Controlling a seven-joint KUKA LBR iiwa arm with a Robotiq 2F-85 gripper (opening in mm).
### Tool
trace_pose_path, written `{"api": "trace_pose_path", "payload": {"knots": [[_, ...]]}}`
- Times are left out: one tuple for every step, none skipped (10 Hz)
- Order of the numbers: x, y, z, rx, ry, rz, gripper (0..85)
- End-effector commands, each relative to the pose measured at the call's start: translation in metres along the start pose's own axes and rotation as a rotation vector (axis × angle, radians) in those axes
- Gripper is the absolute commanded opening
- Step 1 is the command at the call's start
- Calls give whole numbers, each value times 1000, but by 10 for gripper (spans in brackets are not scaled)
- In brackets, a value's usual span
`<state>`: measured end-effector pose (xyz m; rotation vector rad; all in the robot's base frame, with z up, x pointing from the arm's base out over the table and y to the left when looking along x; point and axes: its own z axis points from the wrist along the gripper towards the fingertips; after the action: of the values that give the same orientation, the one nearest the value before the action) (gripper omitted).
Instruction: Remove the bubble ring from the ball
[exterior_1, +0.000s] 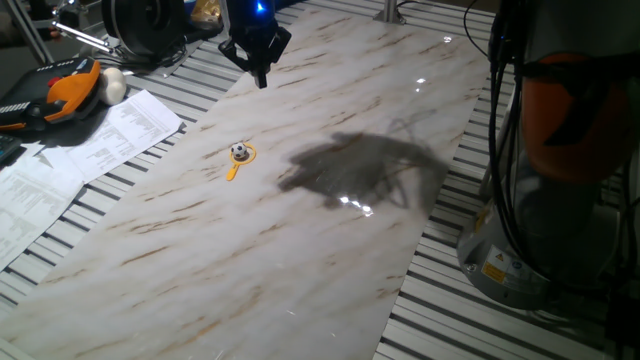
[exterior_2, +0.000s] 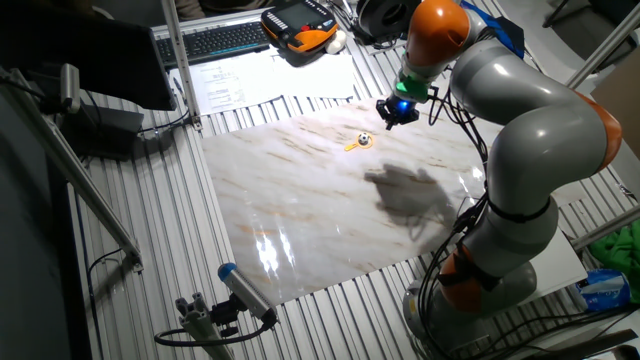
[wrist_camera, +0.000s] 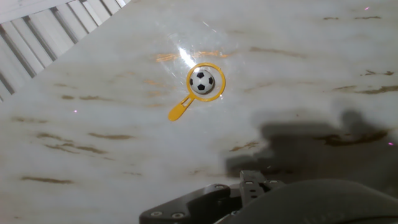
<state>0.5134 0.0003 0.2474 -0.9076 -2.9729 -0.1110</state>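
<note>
Two things: bubble ring (wrist_camera: 206, 81) and ball (wrist_camera: 201, 81), together on the marble tabletop (wrist_camera: 93, 162), near the far edge in the hand view.
Ring: flat on the tabletop, going all the way around the ball. Its short handle (wrist_camera: 179, 111) sticks out to one side.
Ball: small, white with dark spots, sitting inside the ring.
Gripper (exterior_1: 260, 62): high up in the air, well apart from both things, holding nothing. Its fingers are shut.
Step now: come down to the ring.
Best way: I think the handle is the place to grab, since it is clear of the ball.
Then: lift the ring straight up so it slips off.
Watch out: a bump may make the ball roll away. The ring is thin and low, so go down slowly.
</note>
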Motion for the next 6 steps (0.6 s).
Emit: {"api": "trace_pose_path", "payload": {"knots": [[0, 0, 0, 1, 0, 5, 0], [-1, 0, -1, 3, -2, 8, 0], [-1, 0, -1, 8, -4, 15, 0], [-1, 0, -1, 7, 4, 23, 0], [-1, 0, -2, 20, -3, 25, 0], [-2, 1, -3, 33, -16, 30, 0]]}}
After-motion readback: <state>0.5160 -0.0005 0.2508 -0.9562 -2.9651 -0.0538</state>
